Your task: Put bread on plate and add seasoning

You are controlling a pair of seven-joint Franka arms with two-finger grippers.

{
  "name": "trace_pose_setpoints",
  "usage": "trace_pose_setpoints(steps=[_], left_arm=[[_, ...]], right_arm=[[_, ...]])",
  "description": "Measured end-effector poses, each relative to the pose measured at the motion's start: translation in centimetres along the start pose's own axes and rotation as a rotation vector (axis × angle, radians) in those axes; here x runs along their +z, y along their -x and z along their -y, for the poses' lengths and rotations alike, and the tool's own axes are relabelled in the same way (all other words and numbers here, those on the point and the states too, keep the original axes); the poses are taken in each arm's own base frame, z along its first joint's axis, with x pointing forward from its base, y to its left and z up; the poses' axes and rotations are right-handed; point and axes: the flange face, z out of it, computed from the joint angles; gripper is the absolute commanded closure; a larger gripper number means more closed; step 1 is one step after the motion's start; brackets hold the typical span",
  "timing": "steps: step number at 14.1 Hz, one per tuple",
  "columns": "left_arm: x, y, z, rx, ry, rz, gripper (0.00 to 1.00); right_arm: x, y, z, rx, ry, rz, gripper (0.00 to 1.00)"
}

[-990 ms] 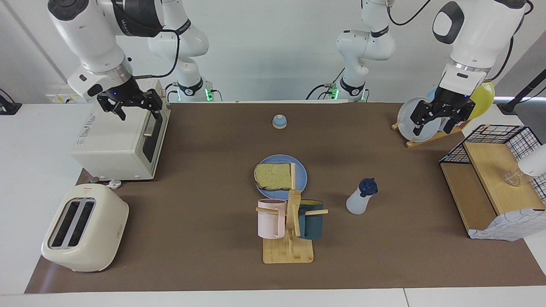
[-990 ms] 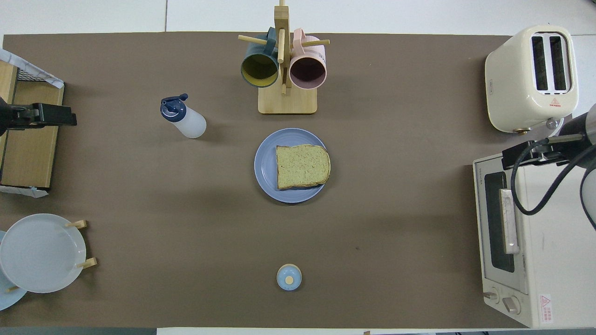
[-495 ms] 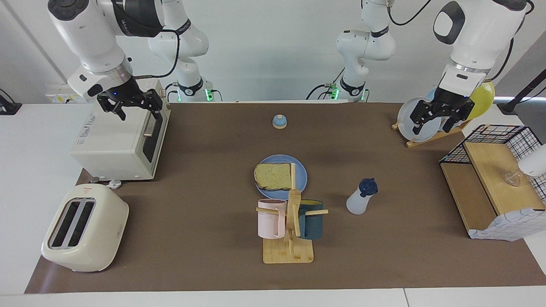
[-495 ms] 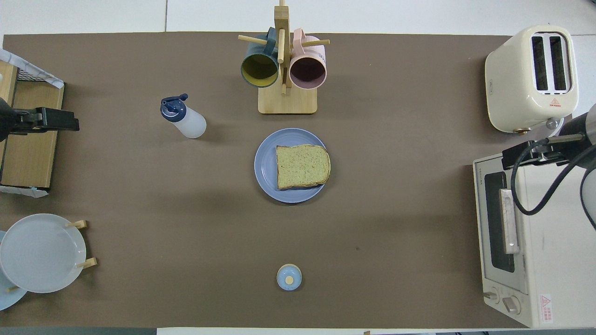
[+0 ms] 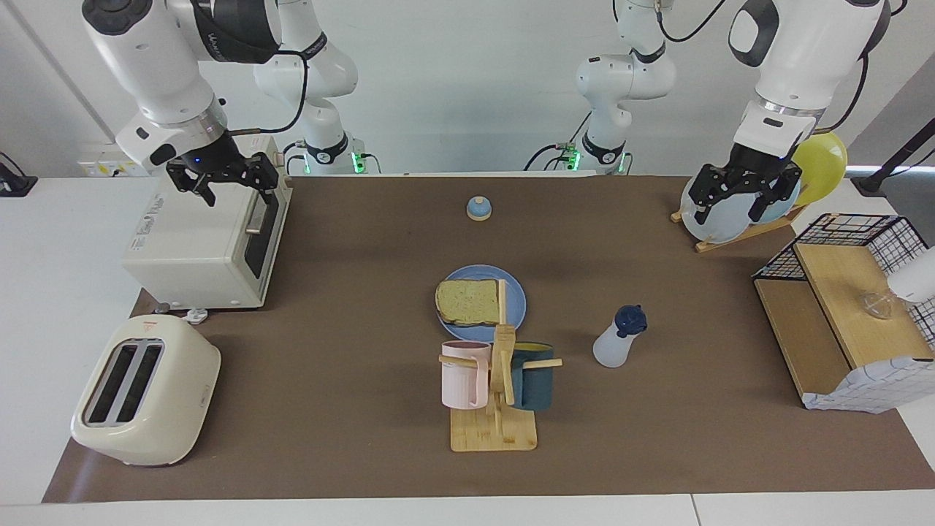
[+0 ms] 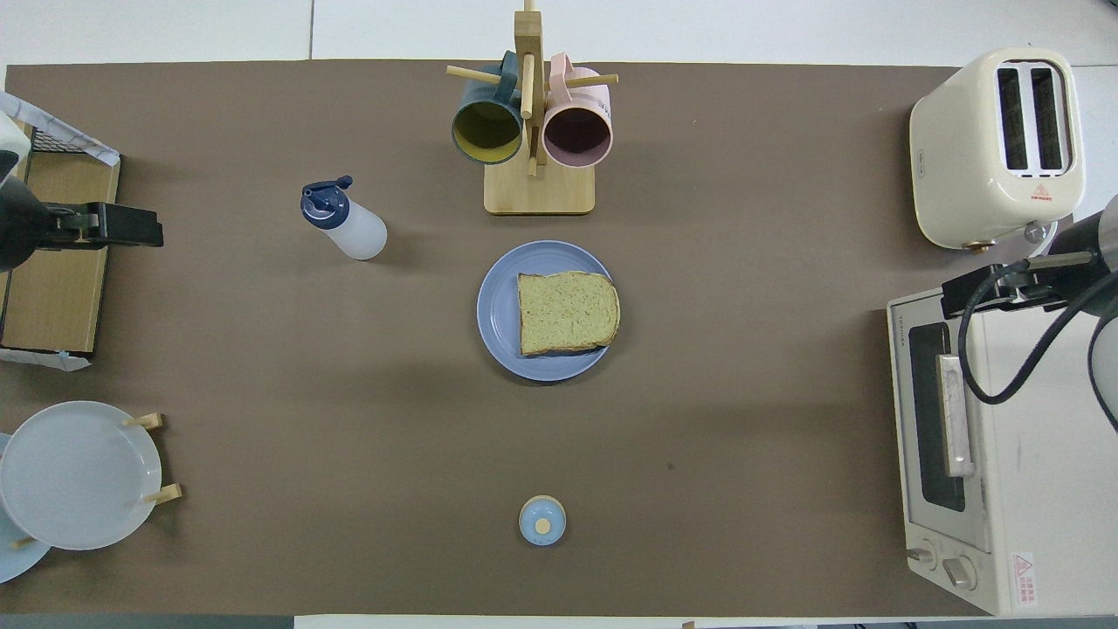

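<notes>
Resting already on the plate (image 6: 500,314) at mid-table, the bread (image 6: 568,312): first half done. Still capped and untouched, the seasoning (image 6: 345,220), upright toward the left arm's end, near the mug rack (image 6: 529,131). Hanging open and empty by the wooden crate, the left gripper (image 5: 738,196); waiting open over the toaster oven (image 5: 204,237), the right gripper (image 5: 223,177).
</notes>
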Motion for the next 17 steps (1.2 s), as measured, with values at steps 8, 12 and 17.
trace_pose_setpoints(steps=[8,12,17], left_arm=[[3.2,0.5,0.6,0.05,-0.001,0.095,0.0],[0.6,0.2,1.8,0.042,0.012,0.119,0.0],[-0.6,0.1,1.3,0.052,0.012,0.14,0.0]], right_arm=[[0.0,0.0,0.0,0.0,0.0,0.0,0.0],[0.0,0.0,0.0,0.0,0.0,0.0,0.0],[0.0,0.0,0.0,0.0,0.0,0.0,0.0]])
